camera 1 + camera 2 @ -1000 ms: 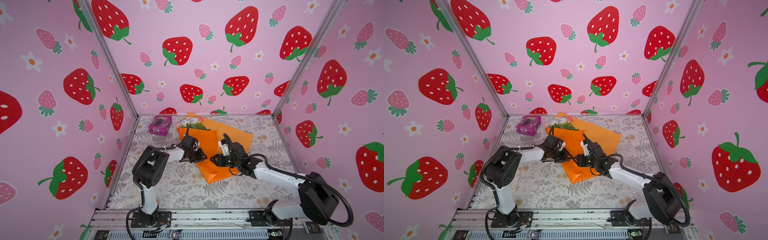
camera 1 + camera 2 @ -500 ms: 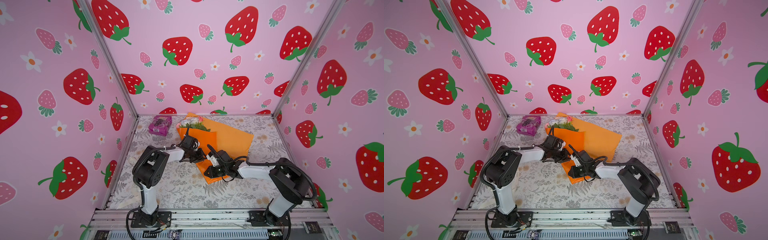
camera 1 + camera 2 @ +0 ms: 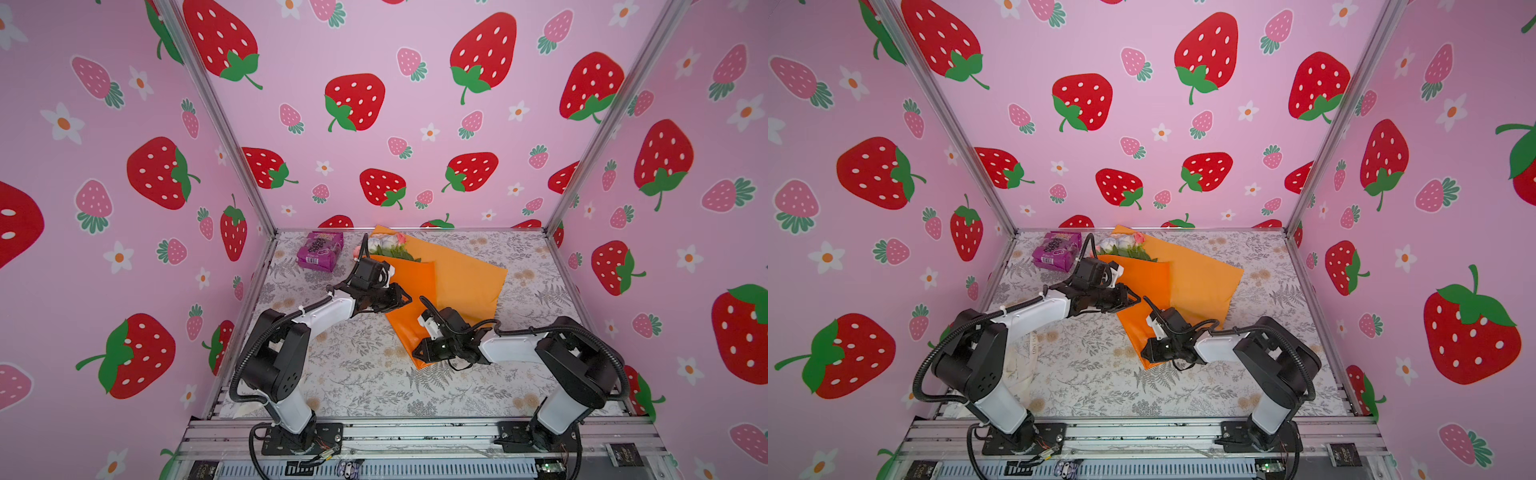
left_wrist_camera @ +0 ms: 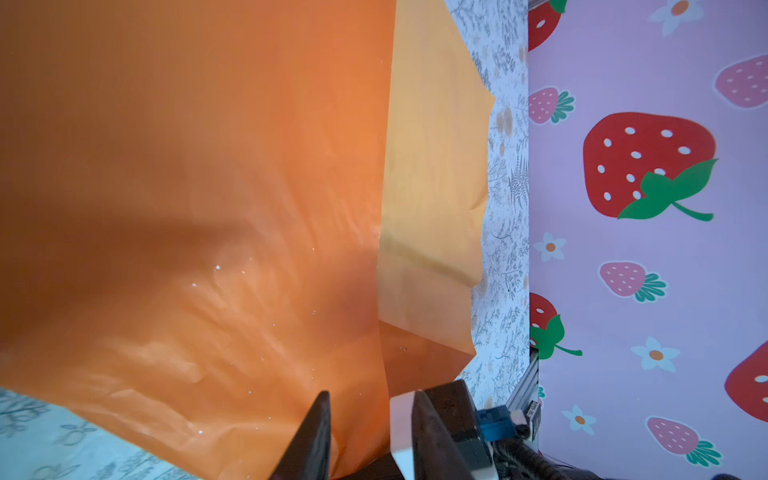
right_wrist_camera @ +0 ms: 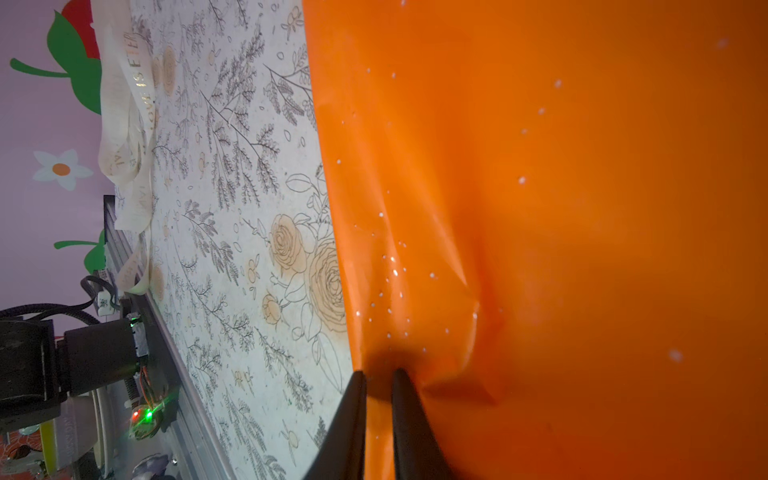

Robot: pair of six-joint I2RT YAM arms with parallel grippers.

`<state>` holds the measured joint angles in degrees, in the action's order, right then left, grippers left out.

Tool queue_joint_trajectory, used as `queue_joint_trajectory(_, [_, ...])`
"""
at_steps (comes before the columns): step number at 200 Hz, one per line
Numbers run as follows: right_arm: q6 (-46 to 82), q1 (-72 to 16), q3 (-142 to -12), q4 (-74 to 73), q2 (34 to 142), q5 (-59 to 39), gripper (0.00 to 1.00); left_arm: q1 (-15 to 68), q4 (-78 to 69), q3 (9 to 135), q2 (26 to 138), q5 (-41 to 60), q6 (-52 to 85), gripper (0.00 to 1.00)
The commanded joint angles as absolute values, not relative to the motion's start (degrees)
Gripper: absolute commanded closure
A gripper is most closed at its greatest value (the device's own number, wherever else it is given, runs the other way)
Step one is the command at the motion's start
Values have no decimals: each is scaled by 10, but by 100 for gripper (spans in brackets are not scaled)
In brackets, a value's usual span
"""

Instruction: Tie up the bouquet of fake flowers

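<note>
Lying on the floral-print bench (image 3: 365,374), the bouquet of fake flowers (image 3: 415,282) runs from the back edge toward the middle in both top views. Its pink and white heads (image 3: 387,242) sit at about 12 o'clock of the bench, and the narrow wrapped end points to 6 o'clock. The orange wrapping paper (image 3: 461,278) is folded over the stems in a darker layer, and a paler flap spreads flat toward 2 o'clock.

The left hand (image 3: 404,298) reaches in from 8 o'clock and hovers above the folded wrap, roughly halfway along it. In the left wrist view its two fingers stand partly closed with the orange fold showing between them, but it does not grip the paper.

The right hand (image 3: 417,353) comes from 4 o'clock, low over the bench, to the 6 o'clock tip of the wrap. In the right wrist view the right hand (image 5: 379,374) shows only a narrow gap between its fingers. A strip of orange paper is pinched there, and the sheet puckers around the tips.

A purple snack packet (image 3: 320,251) lies at 11 o'clock of the bench, just beside the flower heads and apart from both hands. A cream printed ribbon (image 3: 1032,345) lies loose at 8 o'clock, near the left arm's base, untouched by either hand.
</note>
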<state>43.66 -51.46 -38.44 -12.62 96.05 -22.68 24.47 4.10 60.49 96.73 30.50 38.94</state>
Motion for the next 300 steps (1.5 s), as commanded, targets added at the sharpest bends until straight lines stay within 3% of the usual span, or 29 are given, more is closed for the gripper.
queue_joint_trajectory(1, [447,-513,-366,-90,959,-210,83,204,23,581,986,319,395,72])
queue_joint_trajectory(98, [451,-512,-354,-80,966,-201,89,130,-43,632,1146,337,382,77])
queue_joint_trajectory(175, [444,-509,-346,-65,967,-192,90,56,-1,736,1233,357,360,77])
queue_joint_trajectory(246, [446,-506,-341,-64,969,-196,90,20,33,830,1274,374,362,72])
queue_joint_trajectory(300, [448,-503,-349,-69,972,-200,90,23,8,793,1209,412,371,66])
